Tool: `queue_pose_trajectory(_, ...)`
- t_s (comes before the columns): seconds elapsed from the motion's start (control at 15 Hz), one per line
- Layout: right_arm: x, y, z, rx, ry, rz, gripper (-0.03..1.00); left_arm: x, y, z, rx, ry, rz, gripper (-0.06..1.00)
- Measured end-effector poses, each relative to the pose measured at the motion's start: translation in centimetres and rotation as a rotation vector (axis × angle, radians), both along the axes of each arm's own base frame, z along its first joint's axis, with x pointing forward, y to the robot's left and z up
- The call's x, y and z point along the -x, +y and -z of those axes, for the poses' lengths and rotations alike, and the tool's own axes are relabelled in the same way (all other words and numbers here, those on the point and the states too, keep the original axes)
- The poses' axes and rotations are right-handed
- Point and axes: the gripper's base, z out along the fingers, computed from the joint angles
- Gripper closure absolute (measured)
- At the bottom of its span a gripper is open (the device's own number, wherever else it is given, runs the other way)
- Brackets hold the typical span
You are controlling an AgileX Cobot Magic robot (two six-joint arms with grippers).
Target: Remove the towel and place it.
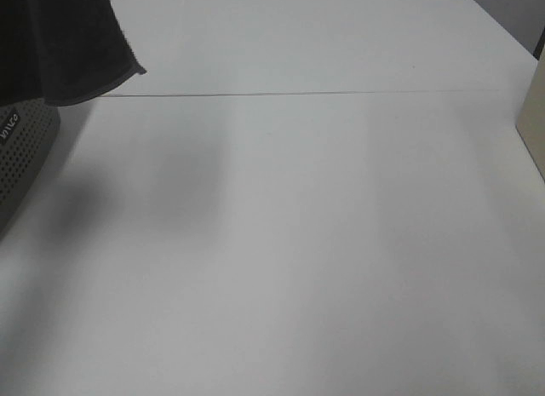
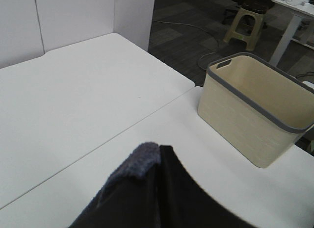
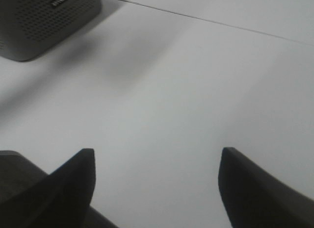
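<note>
White table (image 1: pixel 298 243) fills nearly the whole high view, bare and matte, with a thin seam (image 1: pixel 298 94) running from its left edge to its right. The towel (image 1: pixel 60 38) hangs over the far-left corner. It is a dark charcoal sheet, cropped by the frame, whose hemmed lower edge droops just above the grey perforated basket (image 1: pixel 21 149) at the left edge; whether cloth and rim touch cannot be told. In the left wrist view the left gripper (image 2: pixel 159 154) appears to have its jaws closed narrow on a fuzzy fold of that cloth, so the towel looks lifted out of the grey basket rather than lying in it. Across the table, at the right edge, stands a beige basket (image 2: pixel 255 110) with a grey rim, open-topped and apparently empty. The right gripper (image 3: pixel 157 154) hovers over bare table with its jaws spread wide and nothing between them, facing the grey basket from well apart. The left arm therefore carries the load alone. The towel hangs straight down from the pinch, its long axis probably vertical, though too much is cropped to be sure. Any open table where it could be laid lies to the right of the held cloth, toward the middle — the coming move likely turns on that sideways carry.
</note>
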Motion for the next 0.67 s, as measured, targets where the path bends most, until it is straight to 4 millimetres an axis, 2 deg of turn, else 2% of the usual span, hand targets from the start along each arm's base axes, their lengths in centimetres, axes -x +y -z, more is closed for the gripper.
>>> queue_pose_trajectory(0.2, -4.1, 2.1, -0.1, -0.029, -0.012, -0.212, 0.28, 0.4, -2.0, -0.1, 0.009, -0.013, 0.066, 0.94)
queue_pose_trajectory(0.33, -6.3, 2.9, 0.2, -0.057, -0.026, -0.291, 0.27, 0.6, -2.8, -0.3, 0.021, -0.029, 0.085, 0.94)
queue_pose_trajectory(0.4, -9.4, 3.8, 0.6, -0.100, -0.066, -0.351, 0.23, 0.8, -4.1, -0.4, 0.034, -0.039, 0.124, 0.94)
queue_pose_trajectory(0.47, -10.9, 4.3, 0.3, -0.142, -0.084, -0.377, 0.21, 0.9, -4.4, -0.4, 0.038, -0.043, 0.134, 0.94)
queue_pose_trajectory(0.53, -10.9, 4.3, 0.3, -0.142, -0.084, -0.377, 0.21, 0.9, -4.4, -0.4, 0.038, -0.043, 0.134, 0.94)
queue_pose_trajectory(0.6, -14.1, 5.5, 0.0, -0.188, -0.095, -0.458, 0.19, 0.5, -4.9, -0.1, 0.040, -0.033, 0.146, 0.94)
queue_pose_trajectory(0.67, -15.6, 6.7, -0.1, -0.186, -0.091, -0.502, 0.19, 0.1, -5.0, 0.1, 0.040, -0.024, 0.148, 0.94)
